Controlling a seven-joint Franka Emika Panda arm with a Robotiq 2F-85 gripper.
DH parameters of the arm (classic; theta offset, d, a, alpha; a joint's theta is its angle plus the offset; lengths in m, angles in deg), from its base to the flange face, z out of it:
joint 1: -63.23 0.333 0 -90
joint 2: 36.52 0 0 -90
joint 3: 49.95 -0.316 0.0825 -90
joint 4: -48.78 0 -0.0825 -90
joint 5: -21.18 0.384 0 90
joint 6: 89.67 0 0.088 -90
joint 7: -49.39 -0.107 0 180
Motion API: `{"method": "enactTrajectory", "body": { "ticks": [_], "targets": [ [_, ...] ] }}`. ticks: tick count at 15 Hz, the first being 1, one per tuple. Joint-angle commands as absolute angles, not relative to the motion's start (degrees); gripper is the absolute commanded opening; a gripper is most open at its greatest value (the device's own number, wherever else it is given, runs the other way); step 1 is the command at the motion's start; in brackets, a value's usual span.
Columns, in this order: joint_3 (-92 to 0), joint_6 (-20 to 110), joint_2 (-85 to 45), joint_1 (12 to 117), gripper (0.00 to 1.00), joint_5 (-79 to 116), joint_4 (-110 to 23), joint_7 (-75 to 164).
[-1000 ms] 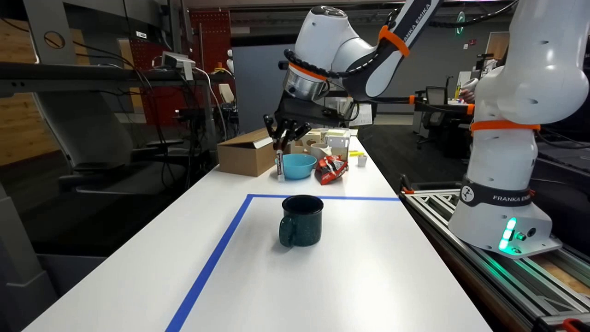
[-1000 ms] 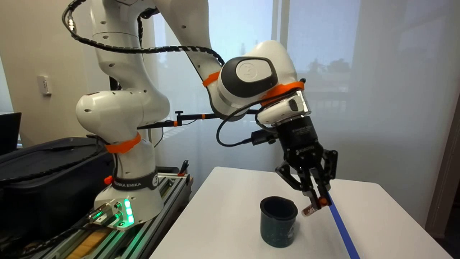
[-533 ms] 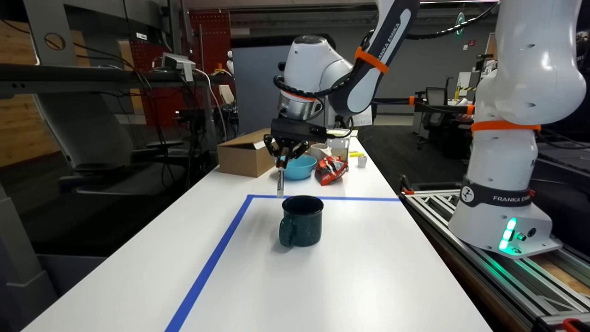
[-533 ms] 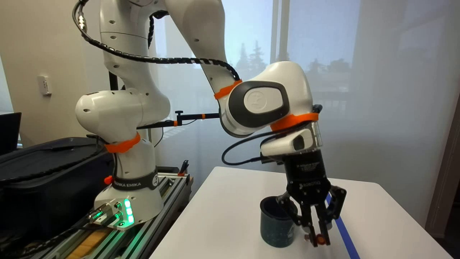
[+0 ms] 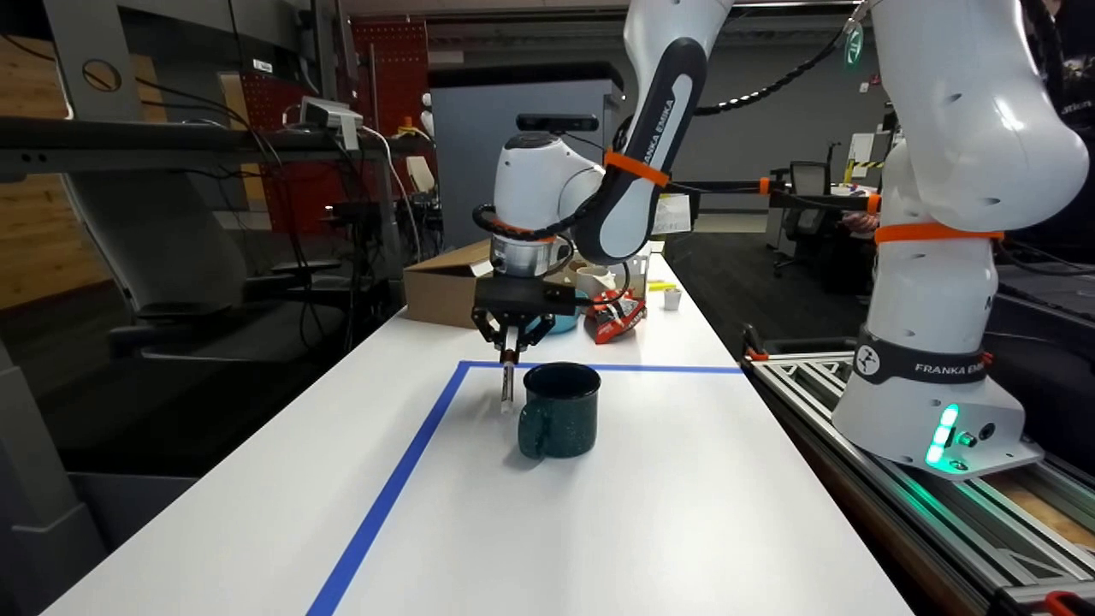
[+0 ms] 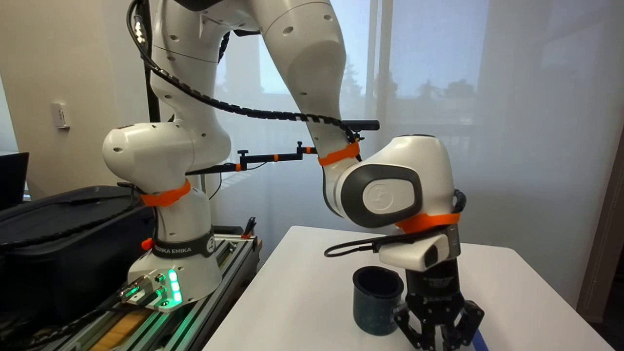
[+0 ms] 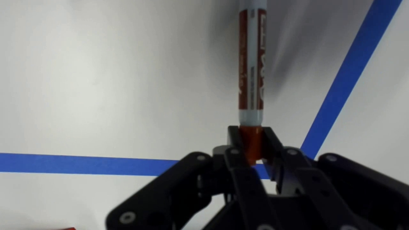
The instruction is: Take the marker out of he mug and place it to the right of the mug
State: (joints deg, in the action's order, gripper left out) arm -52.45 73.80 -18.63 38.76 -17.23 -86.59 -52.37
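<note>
The dark teal mug [image 5: 561,419] stands upright on the white table; it also shows in an exterior view [image 6: 375,304]. My gripper [image 5: 510,352] is shut on the orange-red end of the marker [image 5: 507,387]. In the wrist view the fingertips [image 7: 250,142] pinch that end, and the white and brown-red barrel of the marker [image 7: 251,64] points away from me. The marker hangs nearly upright beside the mug, outside it, low over the table; whether its tip touches is unclear. In an exterior view the fingertips and marker are cut off at the bottom edge. The mug is out of the wrist view.
Blue tape lines [image 5: 385,505] mark the table. Behind my gripper stand a cardboard box [image 5: 440,295], a light-blue bowl [image 5: 565,323], a red bag [image 5: 618,316] and a small white cup [image 5: 671,299]. The mug's handle [image 5: 531,429] sticks out on the marker's side.
My gripper has come down with the marker, from above and behind the mug to low beside it, and has turned more upright. The mug has not moved.
</note>
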Motion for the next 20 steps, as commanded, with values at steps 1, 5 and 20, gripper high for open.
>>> {"method": "enactTrajectory", "body": {
  "ticks": [1,5,20],
  "targets": [
    [-49.3,70.4,-16.3,42.3,0.45,-23.8,-82.5,-55.0],
    [-45.4,66.0,-21.8,47.8,0.68,-37.3,-84.1,-60.6],
    [-46.0,60.9,-53.5,54.0,1.0,-41.9,-106.2,-48.1]
  ]
}}
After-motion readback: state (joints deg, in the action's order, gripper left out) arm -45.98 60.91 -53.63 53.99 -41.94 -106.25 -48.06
